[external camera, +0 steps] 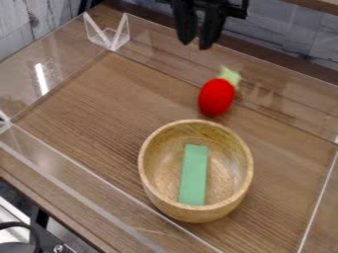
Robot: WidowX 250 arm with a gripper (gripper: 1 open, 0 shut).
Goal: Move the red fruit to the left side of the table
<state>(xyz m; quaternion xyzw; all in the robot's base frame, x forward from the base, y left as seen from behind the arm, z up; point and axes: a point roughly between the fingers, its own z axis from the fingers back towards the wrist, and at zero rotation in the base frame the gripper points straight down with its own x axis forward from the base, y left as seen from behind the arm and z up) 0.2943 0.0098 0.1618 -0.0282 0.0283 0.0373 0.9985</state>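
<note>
Bowl [156,183] w/ green stick [195,175] sat nr table's [99,114] front edge; red fruit [216,97] lay behind, released by gripper [199,42].

a round wooden bowl [153,186] sits in the lower middle of the view, pale tan, its rim a shade lighter than parts of its inside. in it lies a flat green stick [195,175], long and narrow with squared-off ends, running roughly up and down the view. its lower end is near the bowl's lower wall.

at the upper left stands a small clear, whitish angular piece [110,33], its edges catching the light; what it is exactly cannot be told. in the lower left corner a black cable [30,226] curves in a loop, close to some dark items [16,243] too cut off by the frame to name.
</note>
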